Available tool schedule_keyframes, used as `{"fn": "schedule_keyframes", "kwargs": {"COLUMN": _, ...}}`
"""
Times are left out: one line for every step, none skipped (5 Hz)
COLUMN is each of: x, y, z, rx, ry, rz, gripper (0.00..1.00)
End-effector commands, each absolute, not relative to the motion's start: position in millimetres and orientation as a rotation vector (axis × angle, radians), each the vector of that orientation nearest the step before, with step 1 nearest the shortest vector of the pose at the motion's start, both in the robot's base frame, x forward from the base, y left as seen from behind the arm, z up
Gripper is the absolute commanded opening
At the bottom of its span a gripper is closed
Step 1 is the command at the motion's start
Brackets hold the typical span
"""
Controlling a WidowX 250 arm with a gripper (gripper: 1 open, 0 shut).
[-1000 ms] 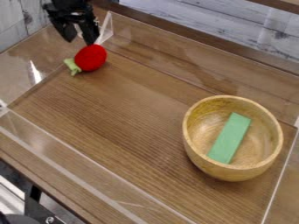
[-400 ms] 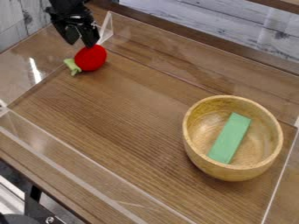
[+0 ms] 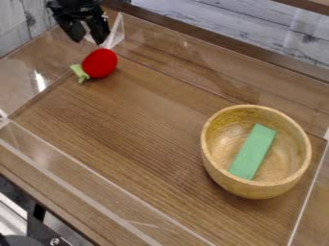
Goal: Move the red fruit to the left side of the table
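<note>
Resting at near right on the tabletop, a wooden bowl (green block inside) is seen; the red fruit lies far left, beneath the spread, empty claw.

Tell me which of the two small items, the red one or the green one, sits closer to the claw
The red fruit, lying on the table just below the open claw at upper left. The green block lies in the wooden bowl, far right.
</note>
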State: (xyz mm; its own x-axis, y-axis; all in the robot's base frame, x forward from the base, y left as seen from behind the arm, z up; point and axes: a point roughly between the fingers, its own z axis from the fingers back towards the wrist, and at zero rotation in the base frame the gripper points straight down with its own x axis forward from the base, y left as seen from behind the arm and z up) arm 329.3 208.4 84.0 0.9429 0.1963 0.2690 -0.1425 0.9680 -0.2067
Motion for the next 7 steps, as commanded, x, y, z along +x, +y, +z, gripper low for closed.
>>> {"fn": "schedule_keyframes", "kwargs": {"x": 336, "y": 210, "z": 104.5, "rx": -0.151, "ry": -0.361, "rz": 0.204, "gripper": 1.0}}
{"fn": "schedule_keyframes", "kwargs": {"x": 342, "y": 209, "z": 102.4, "rx": -0.163, "ry": -0.363, "rz": 0.182, "gripper": 1.0}}
{"fn": "schedule_keyframes", "kwargs": {"x": 347, "y": 212, "z": 100.0, "rx": -0.174, "ry": -0.364, "rz": 0.159, "gripper": 1.0}}
{"fn": "schedule_keyframes", "kwargs": {"x": 348, "y": 213, "z": 113.1, "rx": -0.178, "ry": -0.372, "rz": 0.166, "gripper": 1.0}}
{"fn": "schedule_keyframes", "kwargs": {"x": 348, "y": 213, "z": 125.8, "rx": -0.183, "ry": -0.378, "rz": 0.174, "gripper": 1.0}}
{"fn": "schedule_keyframes", "kwargs": {"x": 346, "y": 196, "z": 128.6, "rx": -0.175, "ry": -0.384, "rz": 0.232, "gripper": 1.0}}
{"fn": "schedule_keyframes", "kwargs": {"x": 352, "y": 178, "z": 139.7, "rx": -0.176, "ry": -0.383, "rz": 0.234, "gripper": 1.0}}
